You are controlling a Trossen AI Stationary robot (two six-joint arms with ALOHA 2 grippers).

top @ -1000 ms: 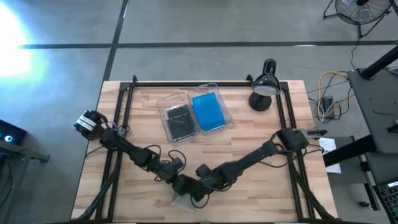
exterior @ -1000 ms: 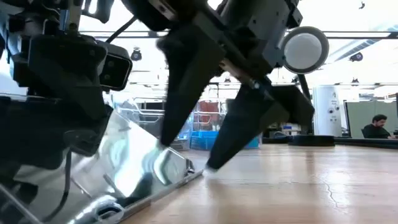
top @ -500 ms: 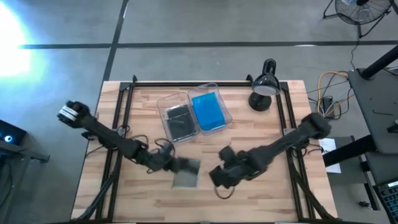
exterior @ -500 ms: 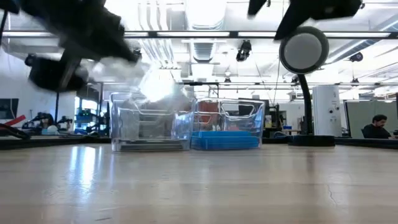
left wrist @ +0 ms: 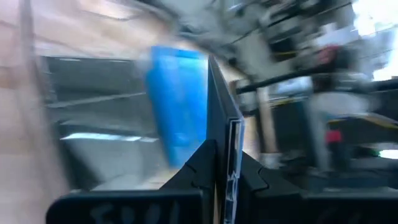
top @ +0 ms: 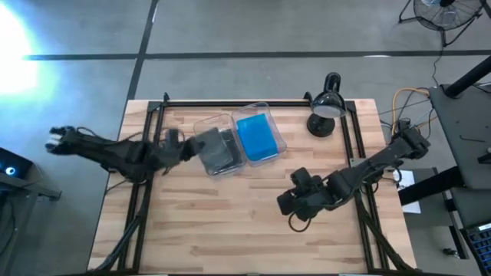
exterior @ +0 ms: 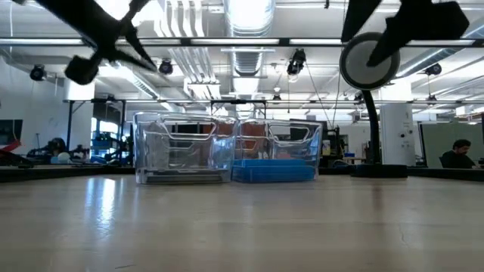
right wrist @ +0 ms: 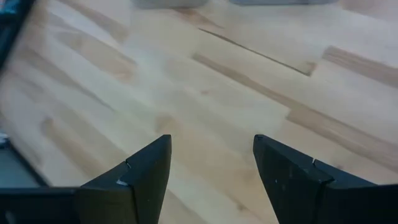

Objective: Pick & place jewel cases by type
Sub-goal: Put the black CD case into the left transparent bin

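Observation:
My left gripper (top: 182, 147) is shut on a smoky grey jewel case (top: 204, 141) and holds it in the air at the left clear tray (top: 201, 123). Dark grey cases (top: 225, 156) lie in that tray. Blue cases (top: 255, 136) lie flat in the right clear tray (top: 265, 107). In the left wrist view the held case (left wrist: 219, 106) shows edge-on, with the blue cases (left wrist: 177, 99) behind it. My right gripper (top: 290, 202) is open and empty over bare wood to the right of the table's middle; it also shows in the right wrist view (right wrist: 211, 155). My left gripper pinches one edge of the grey jewel case (left wrist: 225, 163) between its two fingers. The fingers come from the table's left. The case is lifted clear of the table and sticks out from the fingers toward the trays.
A black desk lamp (top: 327, 107) stands at the table's far right. The two trays stand side by side at the far middle and also show in the low view (exterior: 227, 155). A black frame rail (top: 253, 103) runs along the table's edges. Bare wood lies near the front.
My left gripper has lifted the grey case off the table near its front edge and carried it toward the far edge, up to the left tray. My right gripper has left the case and gone up and toward the table's right edge.

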